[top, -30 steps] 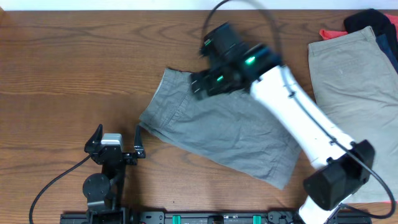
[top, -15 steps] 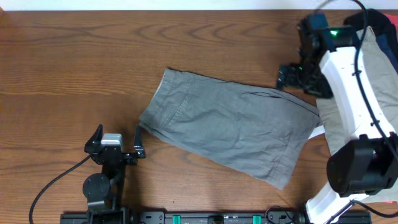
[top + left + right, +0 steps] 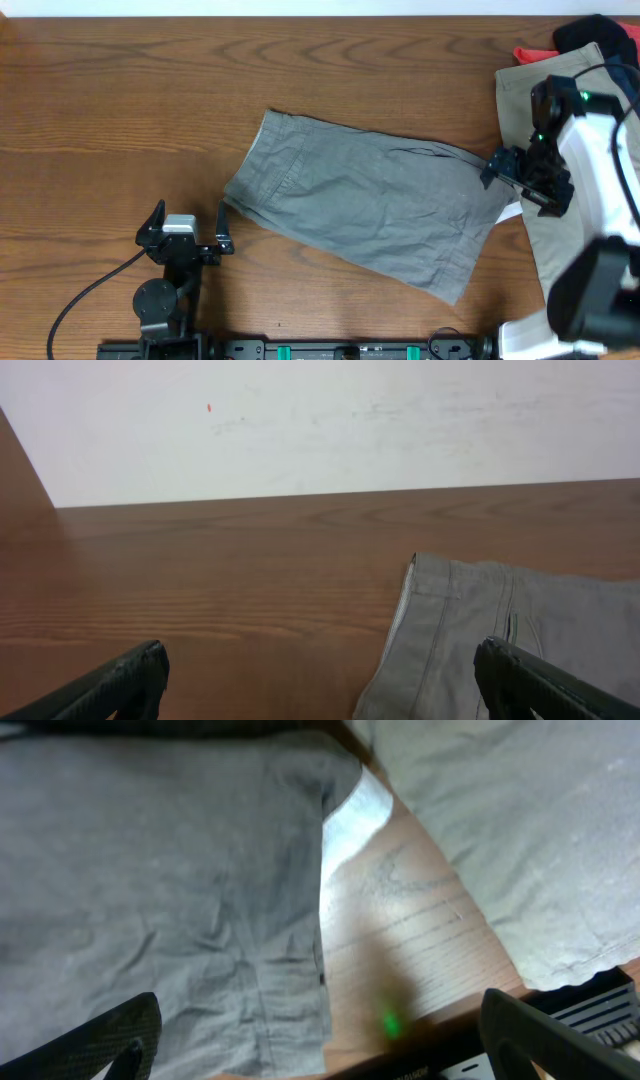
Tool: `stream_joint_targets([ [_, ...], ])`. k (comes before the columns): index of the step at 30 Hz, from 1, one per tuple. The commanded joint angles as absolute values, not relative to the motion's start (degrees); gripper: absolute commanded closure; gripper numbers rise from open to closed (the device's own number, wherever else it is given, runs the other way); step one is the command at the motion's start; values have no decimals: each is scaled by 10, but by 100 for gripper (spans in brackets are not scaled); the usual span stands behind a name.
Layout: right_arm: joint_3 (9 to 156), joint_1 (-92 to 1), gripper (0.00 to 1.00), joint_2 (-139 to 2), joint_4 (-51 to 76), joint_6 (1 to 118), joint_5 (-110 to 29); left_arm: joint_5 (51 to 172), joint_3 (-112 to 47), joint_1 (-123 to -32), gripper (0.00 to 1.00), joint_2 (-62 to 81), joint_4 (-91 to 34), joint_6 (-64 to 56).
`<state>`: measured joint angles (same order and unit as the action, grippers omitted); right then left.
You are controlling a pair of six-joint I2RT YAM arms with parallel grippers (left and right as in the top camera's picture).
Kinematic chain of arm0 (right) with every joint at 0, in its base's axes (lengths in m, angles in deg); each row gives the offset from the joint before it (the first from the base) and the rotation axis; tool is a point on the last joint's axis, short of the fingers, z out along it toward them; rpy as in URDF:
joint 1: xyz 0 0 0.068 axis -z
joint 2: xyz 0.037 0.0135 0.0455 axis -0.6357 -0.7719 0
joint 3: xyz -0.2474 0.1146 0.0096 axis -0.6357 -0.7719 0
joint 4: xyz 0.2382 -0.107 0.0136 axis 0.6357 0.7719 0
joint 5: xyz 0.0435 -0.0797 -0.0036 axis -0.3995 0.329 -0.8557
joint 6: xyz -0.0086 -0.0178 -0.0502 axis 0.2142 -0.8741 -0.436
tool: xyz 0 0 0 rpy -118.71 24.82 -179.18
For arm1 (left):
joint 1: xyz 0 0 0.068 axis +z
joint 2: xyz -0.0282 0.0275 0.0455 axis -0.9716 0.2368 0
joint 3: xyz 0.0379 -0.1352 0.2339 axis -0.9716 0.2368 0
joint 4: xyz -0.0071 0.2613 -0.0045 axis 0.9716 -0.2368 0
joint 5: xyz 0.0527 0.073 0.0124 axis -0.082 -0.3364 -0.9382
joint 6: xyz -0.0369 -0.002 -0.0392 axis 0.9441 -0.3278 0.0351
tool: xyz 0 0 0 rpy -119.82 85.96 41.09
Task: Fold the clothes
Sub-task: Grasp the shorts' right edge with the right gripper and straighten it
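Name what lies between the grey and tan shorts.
Between grey shorts and tan shorts: bare table with a pale patch, clearest in right wrist view.

Table (image 3: 120,90): dark reddish-brown wood. In the overhead view the grain ran 9 to 3, with looping figure toward 12. A thin white strip (image 3: 250,6) ran along its far edge at 12. Light there was soft and even.

Left wrist view: a white wall (image 3: 400,420) met the tabletop in a straight line across the middle. The wall was matte and faintly scuffed, with one small red speck (image 3: 209,407) at about 11. A brown wedge cut in at 9 to 10; couldn't tell what it was.

Right wrist view: a bright pale patch (image 3: 355,815) lay on the wood toward 12, and a small green light spot (image 3: 389,1021) near 6.
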<state>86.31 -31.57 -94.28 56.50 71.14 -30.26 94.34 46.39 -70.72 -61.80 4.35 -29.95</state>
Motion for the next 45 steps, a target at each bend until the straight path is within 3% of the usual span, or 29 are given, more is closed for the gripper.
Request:
stream_joint_targets([
  [1,805,-319,1,-898,532,717,-306,951,474,-704,2,-622,25,-307],
  [11,640,-319,1,-897,363,717,-402,952,474,-704,2,-622,25,-307],
  [24,527,-320,1,-897,271,718,-449,951,474,-704,2,-622,25,-307],
  [26,515,-320,9,-897,257,719,-450,952,474,-704,2,-622,25,-307],
  [28,509,-320,25,-897,248,720,-451,952,474,-704,2,-622,25,-307],
  [31,508,-321,58,-897,239,720,-454,951,474,-704,2,-622,25,-307],
  [35,508,-335,67,-897,210,720,-458,951,474,-704,2,-622,25,-307],
  [40,508,-369,97,-897,148,729,-461,951,474,-704,2,-622,25,-307],
  [45,508,-399,99,-897,59,729,-464,952,474,-704,2,-622,25,-307],
])
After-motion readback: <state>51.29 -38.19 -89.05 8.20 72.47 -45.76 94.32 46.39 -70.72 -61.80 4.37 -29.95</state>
